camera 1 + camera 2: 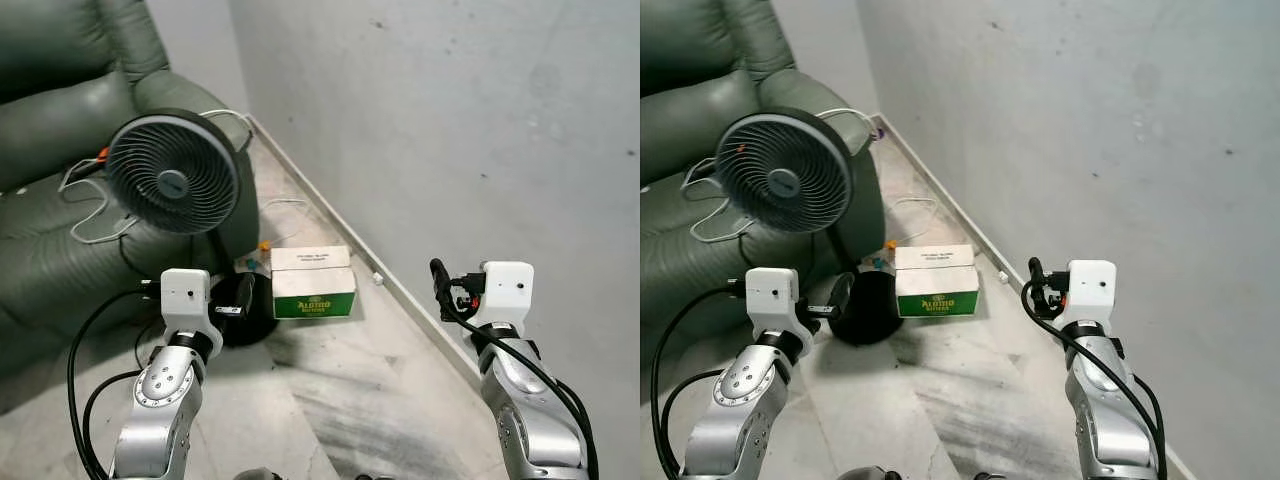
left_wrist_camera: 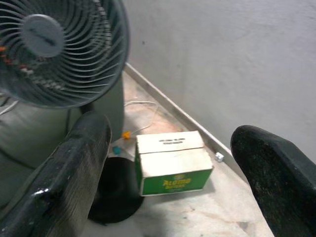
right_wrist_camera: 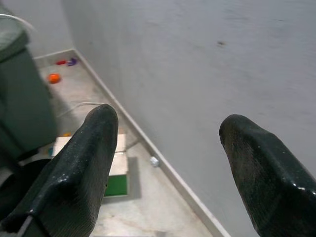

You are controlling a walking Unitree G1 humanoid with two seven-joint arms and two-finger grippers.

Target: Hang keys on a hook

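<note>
My left gripper is raised in front of me and stands open, with nothing between its black fingers. It points at a white and green carton on the floor. My right gripper is held up at about the same height, close to the bare grey wall. It is open too, and nothing lies between its fingers.
A black standing fan on a round base stands at the left, against a dark green sofa. White cables trail over the sofa. The carton lies by the skirting. Small toys lie farther along the wall.
</note>
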